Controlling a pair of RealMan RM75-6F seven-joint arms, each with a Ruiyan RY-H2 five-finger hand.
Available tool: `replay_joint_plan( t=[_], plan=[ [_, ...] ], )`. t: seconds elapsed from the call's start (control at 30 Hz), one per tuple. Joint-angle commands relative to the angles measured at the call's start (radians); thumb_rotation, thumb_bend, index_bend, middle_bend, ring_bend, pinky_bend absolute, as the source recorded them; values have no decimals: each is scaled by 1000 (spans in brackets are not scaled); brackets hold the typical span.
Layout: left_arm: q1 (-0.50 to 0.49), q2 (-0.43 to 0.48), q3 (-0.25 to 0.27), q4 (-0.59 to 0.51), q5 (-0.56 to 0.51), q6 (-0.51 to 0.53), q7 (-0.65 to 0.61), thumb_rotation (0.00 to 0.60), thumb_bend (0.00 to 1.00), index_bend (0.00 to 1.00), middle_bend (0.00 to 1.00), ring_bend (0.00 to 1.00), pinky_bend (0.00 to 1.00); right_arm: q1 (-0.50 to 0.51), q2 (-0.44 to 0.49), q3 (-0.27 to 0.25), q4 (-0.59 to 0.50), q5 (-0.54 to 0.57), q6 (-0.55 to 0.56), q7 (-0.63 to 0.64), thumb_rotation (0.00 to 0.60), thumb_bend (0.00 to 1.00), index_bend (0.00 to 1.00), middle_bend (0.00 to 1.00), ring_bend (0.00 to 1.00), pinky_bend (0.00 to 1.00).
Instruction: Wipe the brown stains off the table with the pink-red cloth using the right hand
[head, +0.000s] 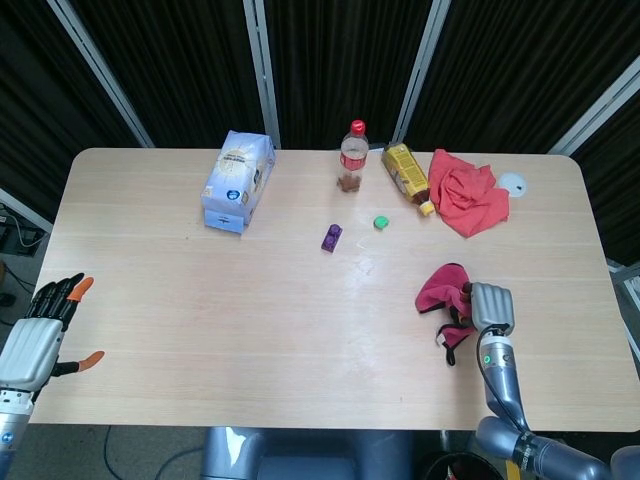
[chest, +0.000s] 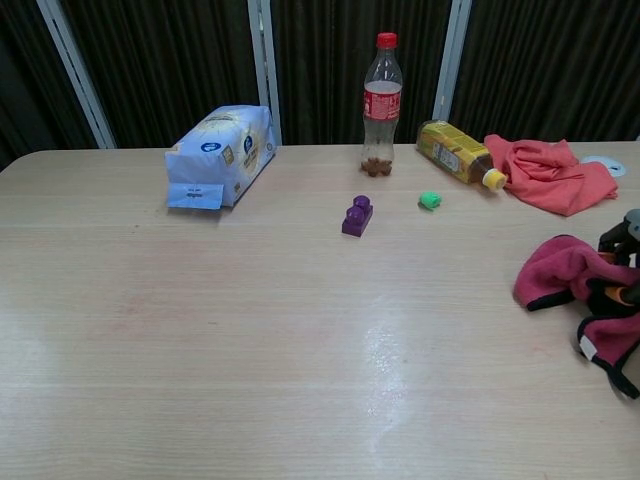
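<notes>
The pink-red cloth (head: 440, 288) (chest: 560, 272) lies bunched on the table toward the right front, with a black edge and a white tag. My right hand (head: 487, 309) (chest: 620, 262) grips its right side; only the dark fingers show at the chest view's right edge. My left hand (head: 40, 332) hangs off the table's left front corner with fingers spread and nothing in it. A wet sheen (chest: 385, 355) marks the tabletop near the middle; no brown stain is plainly visible.
Along the back stand a blue-white bag (head: 238, 179), a cola bottle (head: 352, 156), a lying yellow bottle (head: 407, 174) and a lighter red cloth (head: 466, 192). A purple block (head: 331, 237) and a green cap (head: 380, 222) sit mid-table. A white disc (head: 513, 183) lies far right.
</notes>
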Motion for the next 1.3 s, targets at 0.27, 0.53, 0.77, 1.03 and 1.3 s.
replay_joint_plan(
  t=[0.27, 0.53, 0.77, 1.03, 1.3],
  plan=[
    [1, -1, -1, 0, -5, 0, 1, 600, 0, 0, 0, 0, 0, 22, -68, -15, -99, -45, 1, -20, 600, 394, 763, 658, 586, 709],
    [1, 1, -2, 1, -6, -1, -6, 600, 0, 0, 0, 0, 0, 48, -139, -46, -185, -96, 6, -64, 600, 394, 763, 658, 586, 708],
    [1, 2, -2, 1, -6, 0, -6, 600, 0, 0, 0, 0, 0, 74, -193, -42, -259, -116, 24, -114, 600, 394, 763, 658, 587, 709],
    [1, 2, -1, 2, -4, 1, -8, 600, 0, 0, 0, 0, 0, 69, -192, -21, -199, -58, 40, -157, 600, 394, 762, 658, 587, 709],
    [1, 2, -1, 0, -5, 1, -5, 600, 0, 0, 0, 0, 0, 55, -154, 16, -99, -5, 52, -160, 600, 394, 763, 658, 587, 709]
  ],
)
